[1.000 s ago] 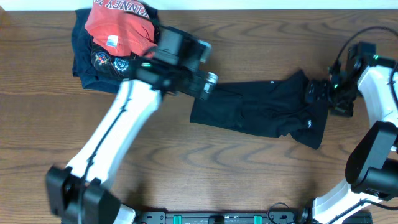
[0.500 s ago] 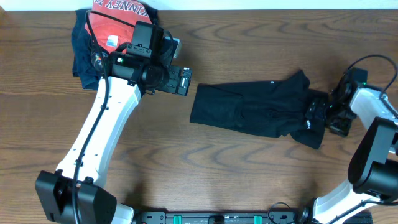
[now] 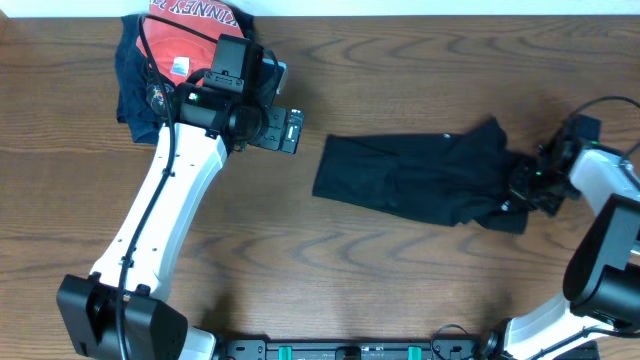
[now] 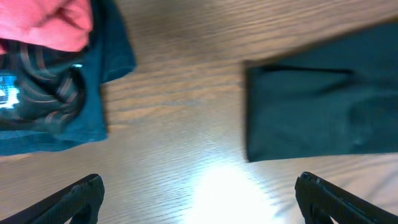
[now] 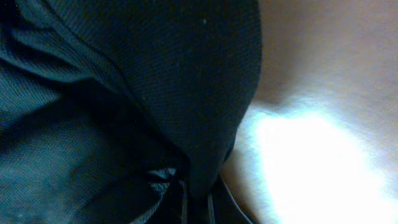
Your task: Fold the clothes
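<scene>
The clothes (image 3: 410,175), a plain black garment, lie crumpled lengthwise on the wooden table right of centre. My right gripper (image 3: 522,188) is shut on the garment's bunched right end. In the right wrist view black fabric (image 5: 124,93) fills most of the frame and is pinched at the gripper (image 5: 196,202) at the bottom edge. My left gripper (image 3: 292,131) hovers open just left of the garment's left edge. In the left wrist view the gripper (image 4: 199,199) stands wide over bare wood, with the black cloth (image 4: 323,106) ahead to the right.
A red shirt (image 3: 190,35) lies on a navy shirt (image 3: 135,90) in a pile at the back left, close behind my left arm. The left wrist view shows that navy shirt (image 4: 62,99) at its left. The table's far edge (image 3: 400,8) runs along the top.
My right gripper closed on the garment's right end and drew the cloth a little to the right. My left arm pulled back from the garment's left edge toward the shirt pile.
</scene>
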Motion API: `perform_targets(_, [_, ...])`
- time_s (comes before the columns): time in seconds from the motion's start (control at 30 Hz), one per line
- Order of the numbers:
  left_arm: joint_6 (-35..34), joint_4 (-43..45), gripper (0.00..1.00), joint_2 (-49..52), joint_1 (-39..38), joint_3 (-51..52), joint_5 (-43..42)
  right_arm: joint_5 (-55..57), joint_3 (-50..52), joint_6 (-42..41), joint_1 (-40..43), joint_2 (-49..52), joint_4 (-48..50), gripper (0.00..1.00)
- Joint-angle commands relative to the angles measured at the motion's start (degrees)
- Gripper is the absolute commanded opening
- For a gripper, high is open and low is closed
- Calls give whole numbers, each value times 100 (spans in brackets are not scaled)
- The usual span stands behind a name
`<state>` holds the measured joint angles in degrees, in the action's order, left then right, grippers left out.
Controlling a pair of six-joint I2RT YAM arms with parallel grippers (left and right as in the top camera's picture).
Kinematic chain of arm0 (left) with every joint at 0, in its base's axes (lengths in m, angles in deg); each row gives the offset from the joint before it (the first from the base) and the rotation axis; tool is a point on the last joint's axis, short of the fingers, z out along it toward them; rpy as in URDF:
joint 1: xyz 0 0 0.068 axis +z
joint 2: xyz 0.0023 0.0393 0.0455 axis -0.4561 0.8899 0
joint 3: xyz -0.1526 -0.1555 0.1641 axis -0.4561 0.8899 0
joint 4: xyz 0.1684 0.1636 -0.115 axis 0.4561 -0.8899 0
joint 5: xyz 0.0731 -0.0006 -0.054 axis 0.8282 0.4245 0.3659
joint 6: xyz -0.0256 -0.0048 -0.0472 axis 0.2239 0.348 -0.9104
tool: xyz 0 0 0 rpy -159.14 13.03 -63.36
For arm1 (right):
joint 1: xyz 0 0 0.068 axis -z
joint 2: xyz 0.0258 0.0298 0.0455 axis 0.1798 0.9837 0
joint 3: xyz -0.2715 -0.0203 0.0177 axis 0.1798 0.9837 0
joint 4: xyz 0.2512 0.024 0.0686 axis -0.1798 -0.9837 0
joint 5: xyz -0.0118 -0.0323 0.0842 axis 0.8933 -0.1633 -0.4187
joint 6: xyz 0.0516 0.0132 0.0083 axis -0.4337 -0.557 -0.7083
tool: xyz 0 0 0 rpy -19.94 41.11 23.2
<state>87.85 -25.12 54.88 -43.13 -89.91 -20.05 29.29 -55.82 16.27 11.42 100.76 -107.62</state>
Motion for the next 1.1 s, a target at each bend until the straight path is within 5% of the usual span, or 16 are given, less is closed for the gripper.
perform_targets(0.0, [76,-33,99,28,24,-4,424,92,-509,527,446,-85,-365,1])
perform_targets(0.37, [76,-33,100,28,199,-4,470,-901,-2203,1788,341,-776,-1834,1])
perform_targets(1.07, [76,-52,100,28,308,-4,470,-203,-2267,623,-4111,-686,-960,2])
